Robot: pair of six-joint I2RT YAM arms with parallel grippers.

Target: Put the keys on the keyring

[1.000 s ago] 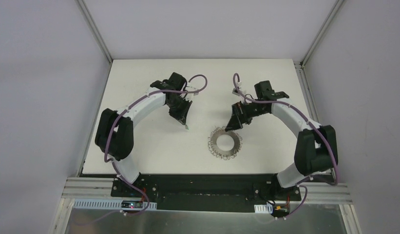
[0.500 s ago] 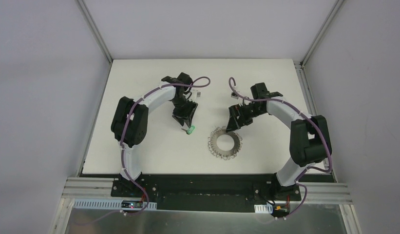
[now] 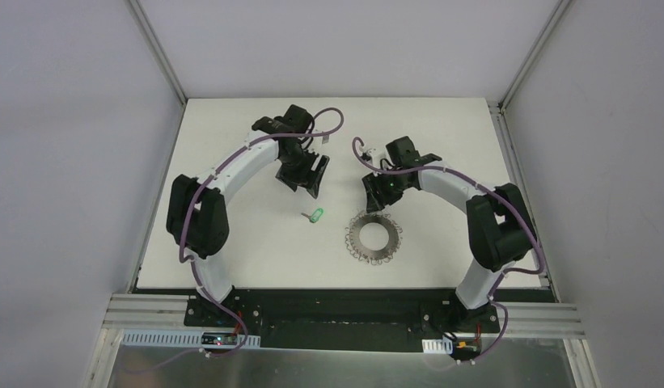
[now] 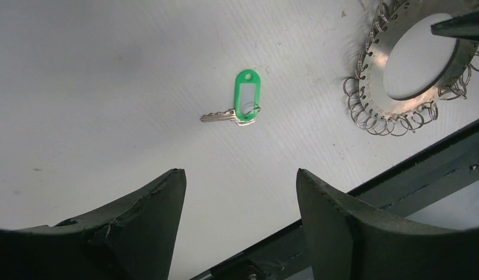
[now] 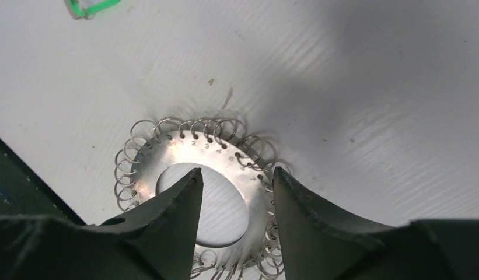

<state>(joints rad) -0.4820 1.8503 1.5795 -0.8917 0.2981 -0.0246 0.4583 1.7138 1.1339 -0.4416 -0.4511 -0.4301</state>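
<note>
The key [image 3: 315, 215], a small silver blade on a green plastic tag, lies flat on the white table left of the keyring [image 3: 374, 237]. In the left wrist view the key [image 4: 240, 109] rests free, well ahead of my left gripper [image 4: 240, 175], which is open and empty. The left gripper [image 3: 310, 184] hangs above and behind the key. The keyring [image 5: 184, 153] is a flat grey ring fringed with wire loops. My right gripper [image 5: 237, 171] hovers over its far side, jaws apart and empty, one tip over the hole and one over the band.
The table [image 3: 247, 234] is white, with grey walls on three sides. A black rail [image 3: 344, 303] runs along the near edge by the arm bases. The keyring [image 4: 374, 87] lies close to that rail in the left wrist view.
My left gripper opened and dropped the key onto the table, then drew back toward the far side. My right gripper narrowed its jaws and shifted left over the keyring's far edge.
</note>
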